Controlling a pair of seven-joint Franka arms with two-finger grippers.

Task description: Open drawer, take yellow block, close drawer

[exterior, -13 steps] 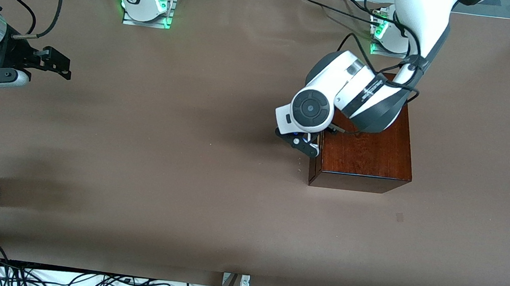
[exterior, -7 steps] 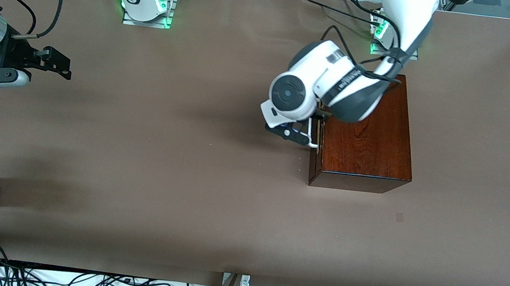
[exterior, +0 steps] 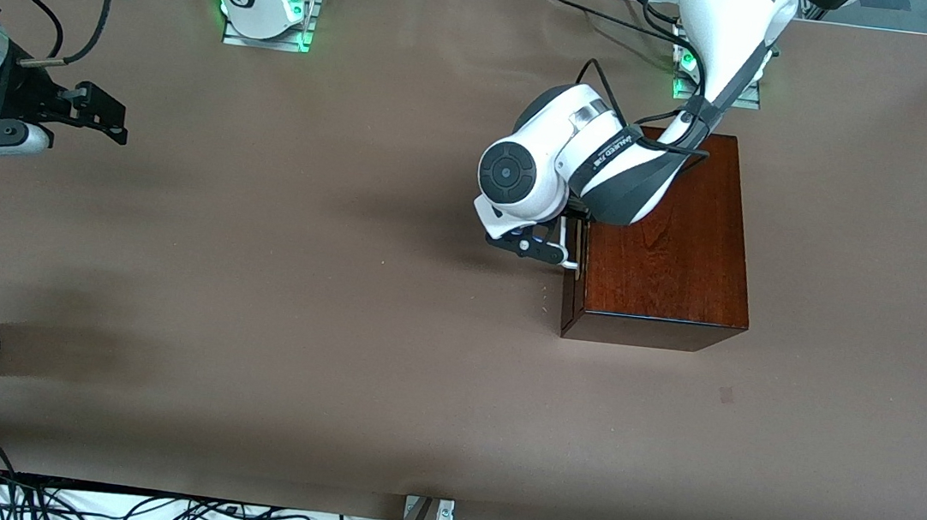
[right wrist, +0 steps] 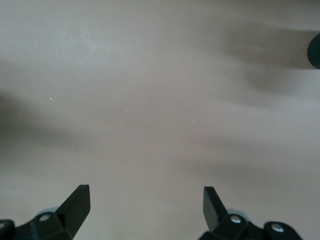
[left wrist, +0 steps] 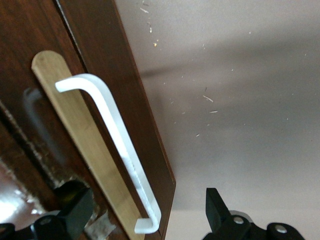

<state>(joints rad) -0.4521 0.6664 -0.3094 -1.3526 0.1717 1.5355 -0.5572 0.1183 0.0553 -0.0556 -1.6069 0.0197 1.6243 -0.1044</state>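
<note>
Closed drawer [left wrist: 107, 150] — dark reddish-brown front, brass-coloured plate, white bar handle [left wrist: 117, 150] — toward the left arm's end. Left gripper [left wrist: 145, 212] at the handle, jaws apart; right gripper [right wrist: 145, 207] waits, jaws apart.

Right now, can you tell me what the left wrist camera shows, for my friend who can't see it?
A white bar handle on a brass-coloured plate fills the picture, fixed to the drawer with its dark reddish-brown front. The left hand is open, its two black fingertips either side of the handle's end, not gripping. Bare brown table lies beside the drawer.
</note>
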